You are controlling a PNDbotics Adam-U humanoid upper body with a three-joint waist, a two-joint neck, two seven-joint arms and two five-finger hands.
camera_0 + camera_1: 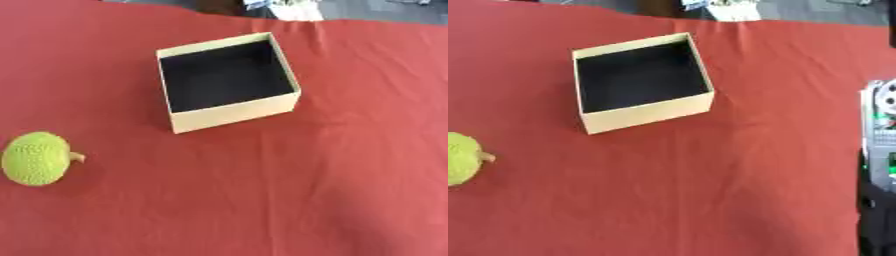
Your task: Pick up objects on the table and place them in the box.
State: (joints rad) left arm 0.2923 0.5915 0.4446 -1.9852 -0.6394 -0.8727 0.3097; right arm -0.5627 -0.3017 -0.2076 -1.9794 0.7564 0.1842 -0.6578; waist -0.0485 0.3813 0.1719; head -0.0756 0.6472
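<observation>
Left eye view, fruit: a yellow-green bumpy fruit point(36, 158) with a small stem lay at the left edge, on the red cloth point(262, 200).
Left eye view, box: the open box point(227, 80), dark inside and apparently empty, sat upper centre, up and right of the fruit, well apart.
Left eye view, hands: none showed.
Right eye view, arm: part of the right arm point(878, 165) stood at the right edge; no fingers showed, so I could not tell their state.
Judgement: the fruit lay far left, so the left hand was probably better placed.
</observation>
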